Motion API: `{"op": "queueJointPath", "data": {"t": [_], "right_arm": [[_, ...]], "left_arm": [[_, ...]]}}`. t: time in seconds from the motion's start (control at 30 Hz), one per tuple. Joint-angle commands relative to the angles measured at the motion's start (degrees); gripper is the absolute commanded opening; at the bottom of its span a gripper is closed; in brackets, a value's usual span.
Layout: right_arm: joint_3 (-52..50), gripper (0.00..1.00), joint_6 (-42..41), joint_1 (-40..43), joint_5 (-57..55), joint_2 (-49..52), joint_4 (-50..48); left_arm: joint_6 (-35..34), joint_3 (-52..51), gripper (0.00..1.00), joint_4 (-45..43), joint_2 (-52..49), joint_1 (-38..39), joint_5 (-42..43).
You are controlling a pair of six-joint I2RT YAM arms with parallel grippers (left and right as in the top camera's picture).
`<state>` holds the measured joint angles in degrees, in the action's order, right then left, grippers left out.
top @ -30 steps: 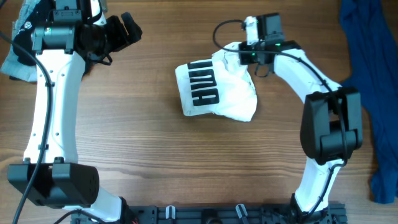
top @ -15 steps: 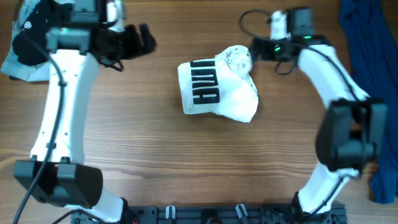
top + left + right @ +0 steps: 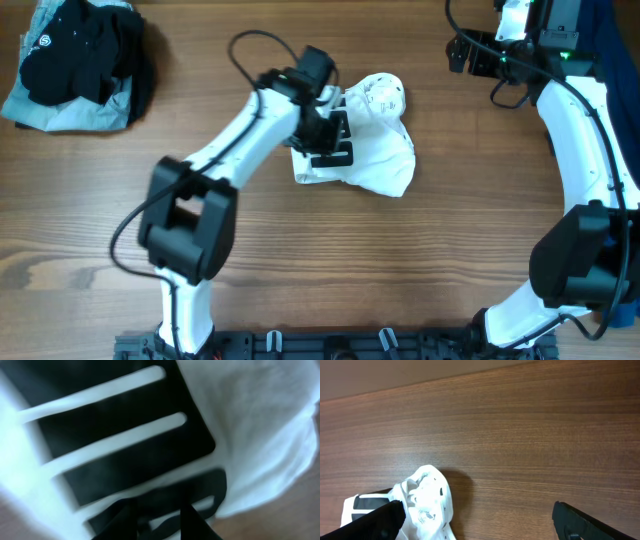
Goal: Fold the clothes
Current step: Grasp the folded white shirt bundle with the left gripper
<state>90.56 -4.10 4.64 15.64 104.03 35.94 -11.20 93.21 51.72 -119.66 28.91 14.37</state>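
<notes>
Closest in, on the left wrist view, my left gripper [image 3: 159,522] sits low over the T-shirt [image 3: 260,425], right above its black lettering [image 3: 125,455]. The fingers [image 3: 197,522] stand close together with a narrow gap. The picture is too blurred for me to tell whether they have cloth pinched.

From overhead the T-shirt [image 3: 385,150] lies bunched in the middle of the table [image 3: 300,260], not spread flat. My worry is that a pinch here catches several layers at once, so a pull drags the whole lump across the wood instead of opening it. Nothing pins the other side.

Farther back, the right gripper [image 3: 465,55] hangs wide open and empty, well apart from the shirt, so it gives no hold-down. It is near the blue garment [image 3: 620,25] at the far right edge, and I judge a careless reach could snag that instead.
</notes>
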Motion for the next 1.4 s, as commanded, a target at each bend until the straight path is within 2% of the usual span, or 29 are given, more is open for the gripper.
{"op": "queueJointPath", "data": {"t": [0.0,0.23,0.33,0.47,0.53,0.57,0.6,0.73,0.8,0.9,1.0,1.1,1.2,1.37], "right_arm": [[0.07,0.99,-0.46,-0.17,1.14,0.55,0.92],[-0.15,0.99,-0.39,-0.17,1.14,0.57,1.25],[-0.26,0.99,-0.37,-0.17,1.09,0.59,1.25],[-0.26,1.00,-0.37,-0.20,1.14,0.61,1.25],[-0.26,0.99,-0.39,-0.20,1.11,0.61,1.29],[-0.26,1.00,-0.37,-0.20,1.11,0.61,1.33],[-0.26,1.00,-0.39,-0.20,1.14,0.66,1.31],[-0.26,1.00,-0.39,-0.20,1.14,0.66,1.18],[-0.26,1.00,-0.39,-0.20,1.11,0.66,1.14],[-0.26,1.00,-0.42,-0.20,1.14,0.66,0.61],[-0.26,1.00,-0.42,-0.20,1.14,0.66,-0.09],[-0.26,1.00,-0.35,-0.20,1.14,0.66,-0.09],[-0.26,1.00,-0.24,-0.28,1.14,0.66,-0.02],[-0.26,1.00,0.11,-0.28,1.14,0.66,0.17]], "left_arm": [[0.35,-0.22,0.28,-1.62,-5.90,1.88,-3.21],[0.39,-0.79,0.34,-1.16,-7.13,-2.05,-15.28],[0.55,-3.06,0.38,-1.16,-7.13,-5.18,-17.14],[0.55,-4.09,0.58,2.05,-7.13,-11.56,-23.47],[0.55,-4.07,0.70,2.80,-7.13,-14.84,-24.83],[0.57,-4.07,0.80,3.21,-7.13,-16.52,-25.05],[0.66,-4.07,0.84,3.43,-7.13,-18.10,-25.57],[10.86,-3.34,1.00,3.28,-7.10,-21.33,-26.36],[12.50,-1.09,1.00,5.03,-6.86,-21.22,-27.34],[11.17,5.51,1.00,9.92,-5.70,-19.69,-26.43],[5.09,12.72,1.00,13.86,-3.43,-16.96,-20.11],[-0.35,14.45,1.00,12.72,-1.22,-13.81,-13.66],[-8.61,14.43,1.00,11.89,-1.09,-11.19,-13.25],[-15.06,14.43,1.00,7.02,-1.11,-8.17,-12.87]]}}
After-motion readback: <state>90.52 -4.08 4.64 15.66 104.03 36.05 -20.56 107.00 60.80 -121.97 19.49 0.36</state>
